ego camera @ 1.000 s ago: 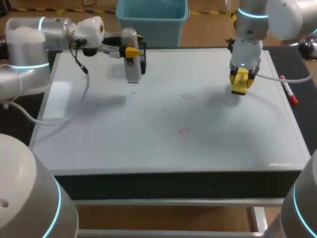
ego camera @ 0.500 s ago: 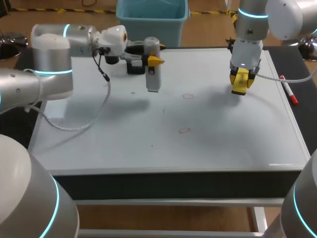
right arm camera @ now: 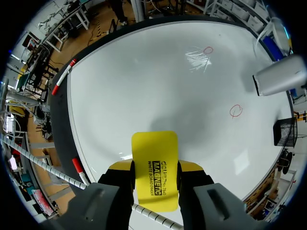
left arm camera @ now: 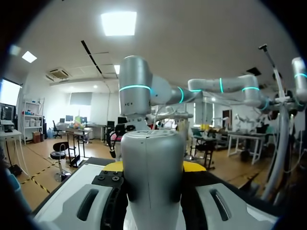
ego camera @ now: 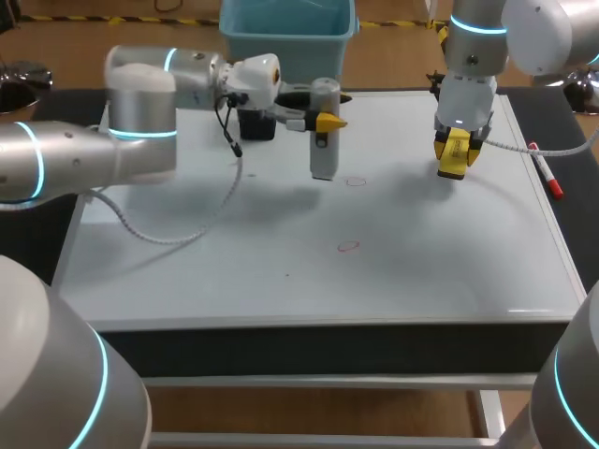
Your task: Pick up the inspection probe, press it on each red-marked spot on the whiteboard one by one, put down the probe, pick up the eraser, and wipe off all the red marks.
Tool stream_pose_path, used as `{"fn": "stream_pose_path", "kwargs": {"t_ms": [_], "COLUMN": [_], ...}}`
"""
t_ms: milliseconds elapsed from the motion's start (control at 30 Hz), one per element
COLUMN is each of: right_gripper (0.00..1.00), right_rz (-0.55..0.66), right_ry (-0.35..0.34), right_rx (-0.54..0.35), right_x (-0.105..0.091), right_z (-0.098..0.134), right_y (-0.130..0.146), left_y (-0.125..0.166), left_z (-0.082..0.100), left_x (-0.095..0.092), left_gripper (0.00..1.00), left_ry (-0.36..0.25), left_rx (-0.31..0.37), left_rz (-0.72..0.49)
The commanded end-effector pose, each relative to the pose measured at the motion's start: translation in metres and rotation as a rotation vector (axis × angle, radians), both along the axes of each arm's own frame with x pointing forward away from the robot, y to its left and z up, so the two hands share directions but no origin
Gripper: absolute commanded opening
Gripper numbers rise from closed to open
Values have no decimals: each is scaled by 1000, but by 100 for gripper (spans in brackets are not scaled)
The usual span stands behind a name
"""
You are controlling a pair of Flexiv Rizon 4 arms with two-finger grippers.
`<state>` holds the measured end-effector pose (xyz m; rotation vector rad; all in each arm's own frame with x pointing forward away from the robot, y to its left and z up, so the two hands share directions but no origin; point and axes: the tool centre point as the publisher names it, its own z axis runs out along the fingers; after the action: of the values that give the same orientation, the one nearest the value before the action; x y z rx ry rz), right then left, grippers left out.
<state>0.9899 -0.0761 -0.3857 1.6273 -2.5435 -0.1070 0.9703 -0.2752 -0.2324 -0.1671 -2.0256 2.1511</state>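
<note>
In the upper middle of the head view, the left gripper [ego camera: 323,120] pinched the inspection probe [ego camera: 323,161] upright over the whiteboard [ego camera: 234,262], its lower end just left of the farther red mark; the right gripper [ego camera: 453,152], farther right, clamped the eraser [right arm camera: 154,153]

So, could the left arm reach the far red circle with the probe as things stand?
Probably yes: the probe hangs beside that red circle, only bare whiteboard between; the right tool holds the eraser well aside.
</note>
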Motion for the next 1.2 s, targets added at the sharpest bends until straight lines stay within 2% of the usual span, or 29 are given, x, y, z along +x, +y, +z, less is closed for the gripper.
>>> {"fn": "stream_pose_path", "kwargs": {"t_ms": [33,500,700,1200], "right_gripper": [0,0,0,0], "right_rz": [3,3,3,3], "right_ry": [1,1,1,1], "right_rx": [-2,-2,-2,-2], "right_x": [1,1,1,1], "right_z": [1,1,1,1], "right_y": [-1,-1,-1,-1], "left_y": [-13,-43,-50,-56], "left_z": [-5,-19,-28,-35], "left_x": [4,13,17,22], "left_gripper": [0,0,0,0], "left_ry": [2,-3,14,10], "left_rx": [-3,13,20,-24], "left_rz": [-32,-67,-73,-90]}}
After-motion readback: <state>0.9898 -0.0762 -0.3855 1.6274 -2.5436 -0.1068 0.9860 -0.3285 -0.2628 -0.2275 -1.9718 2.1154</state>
